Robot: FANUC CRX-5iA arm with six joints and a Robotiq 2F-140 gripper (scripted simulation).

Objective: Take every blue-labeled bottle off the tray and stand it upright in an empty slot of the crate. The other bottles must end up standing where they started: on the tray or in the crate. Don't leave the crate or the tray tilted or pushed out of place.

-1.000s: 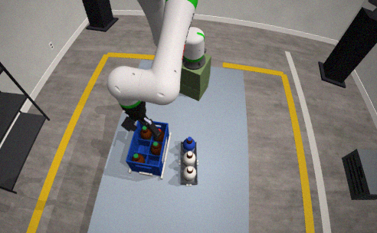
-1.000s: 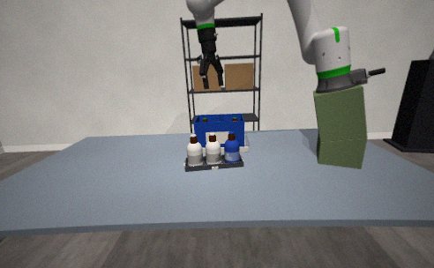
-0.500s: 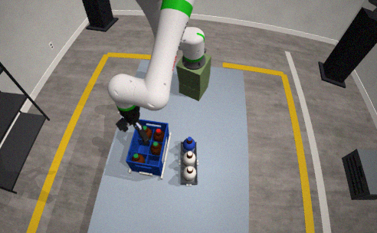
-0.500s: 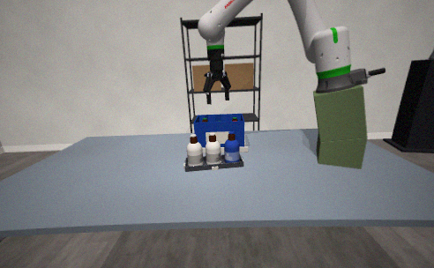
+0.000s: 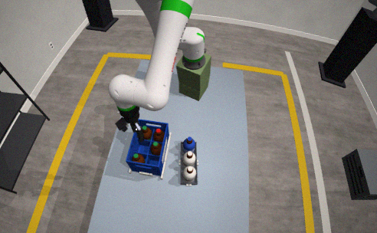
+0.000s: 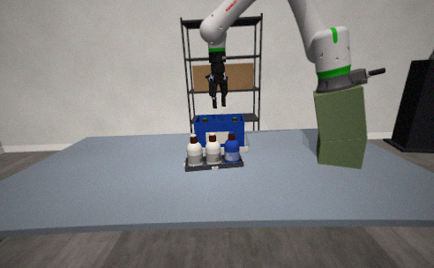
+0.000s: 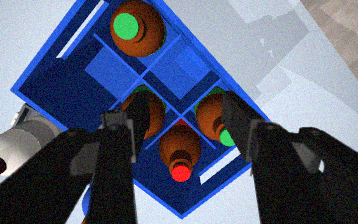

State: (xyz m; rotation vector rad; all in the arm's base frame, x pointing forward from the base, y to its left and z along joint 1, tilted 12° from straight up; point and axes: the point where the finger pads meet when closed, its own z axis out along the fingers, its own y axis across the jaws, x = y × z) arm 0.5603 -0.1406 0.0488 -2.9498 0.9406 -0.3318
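Observation:
A blue-labeled bottle (image 5: 189,145) (image 6: 232,145) stands upright at one end of the dark tray (image 5: 188,183) (image 6: 214,165); only a sliver shows in the wrist view. Two white bottles (image 5: 189,174) (image 6: 195,154) stand beside it. The blue crate (image 5: 142,168) (image 6: 199,130) (image 7: 213,60) sits level, holding three green-capped brown bottles (image 5: 155,148) (image 7: 150,32) and a red-capped one (image 5: 158,135) (image 7: 180,142). Two slots are empty: one middle, one corner. My gripper (image 6: 219,105) (image 7: 185,105) is partly open and empty above the crate. Its fingers partly hide two green-capped bottles in the wrist view.
The crate stands beside the tray on the blue-grey table (image 5: 219,161) (image 6: 111,189), with a narrow gap between them. The green pedestal (image 5: 194,82) (image 6: 342,132) carries the arm at the table's back. A shelf rack (image 6: 261,66) stands behind the crate in the exterior view.

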